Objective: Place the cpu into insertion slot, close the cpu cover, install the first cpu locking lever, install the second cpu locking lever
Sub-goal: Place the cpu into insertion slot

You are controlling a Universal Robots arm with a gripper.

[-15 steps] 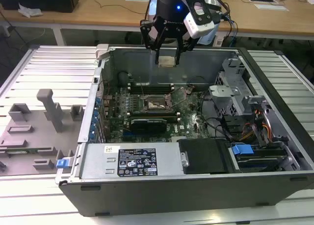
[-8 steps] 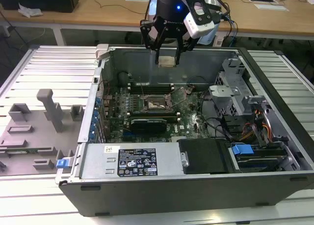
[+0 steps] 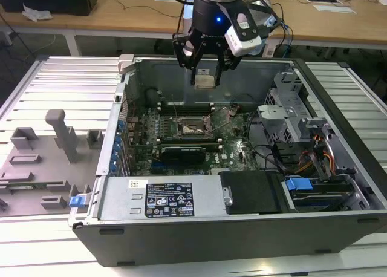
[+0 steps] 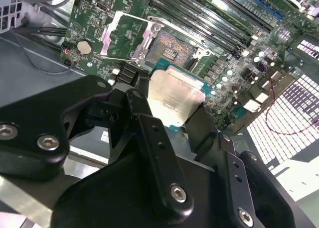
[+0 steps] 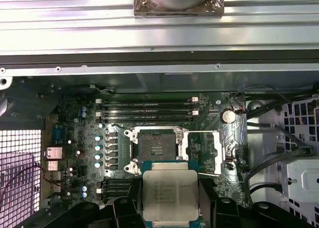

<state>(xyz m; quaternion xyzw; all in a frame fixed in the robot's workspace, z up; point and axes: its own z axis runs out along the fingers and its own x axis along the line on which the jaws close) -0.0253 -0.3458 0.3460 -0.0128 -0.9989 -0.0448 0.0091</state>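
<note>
Over motherboard (image 5: 75,116): pincer (image 3: 204,79) grips cpu (image 5: 170,195), face print illegible.

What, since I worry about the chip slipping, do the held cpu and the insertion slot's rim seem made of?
The cpu: pale silvery-beige top, likely metal with a matte finish, judging by its soft sheen; the green edge beneath looks like circuit-board laminate. The insertion slot: its rim glints bright silver, probably bare steel; the dark centre looks plastic, less surely.

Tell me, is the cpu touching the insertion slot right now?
Apart. In the exterior view the cpu, clamped in the gripper, hangs well above the insertion slot, with clear space between them.
</note>
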